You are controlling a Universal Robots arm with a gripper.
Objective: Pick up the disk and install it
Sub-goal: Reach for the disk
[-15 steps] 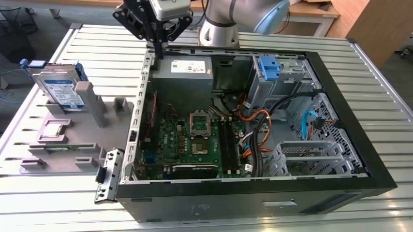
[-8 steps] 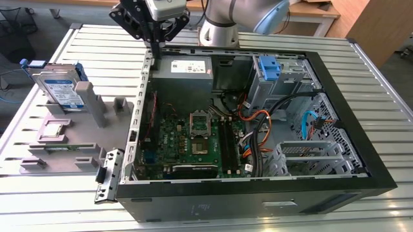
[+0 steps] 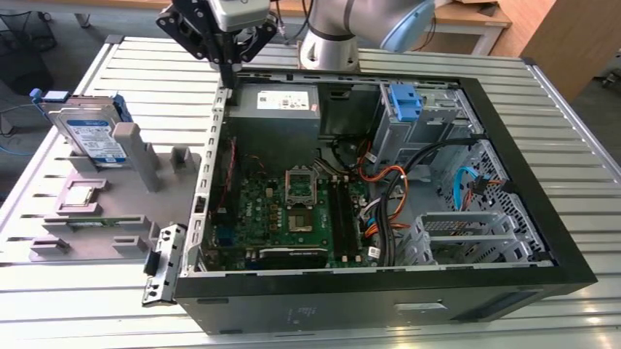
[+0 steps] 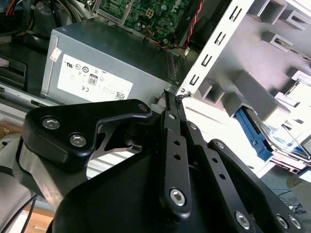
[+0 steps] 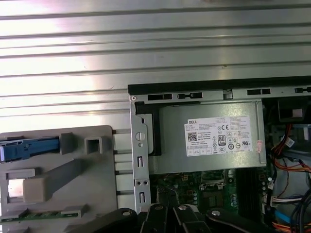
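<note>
The disk (image 3: 92, 134), a silver drive with a blue-and-white label in a blue carrier, stands on edge in a grey fixture (image 3: 145, 171) at the exterior view's left. In the second wrist view the disk (image 4: 284, 143) shows past the fingers, and in the first wrist view the disk's blue carrier (image 5: 29, 148) lies across the fixture. My gripper (image 3: 230, 75) hangs above the back left corner of the open computer case (image 3: 388, 291), to the right of the disk and apart from it. Its thin black fingers (image 4: 171, 104) are shut together with nothing between them.
Inside the case sit a grey power supply (image 3: 276, 102), a green motherboard (image 3: 291, 211), a bare blue bracket (image 3: 403, 102) in the upper bay, a metal drive cage (image 3: 466, 225) and loose cables. The fixture also holds a small grey chip (image 3: 78, 195). A slatted metal table (image 3: 145, 65) carries everything.
</note>
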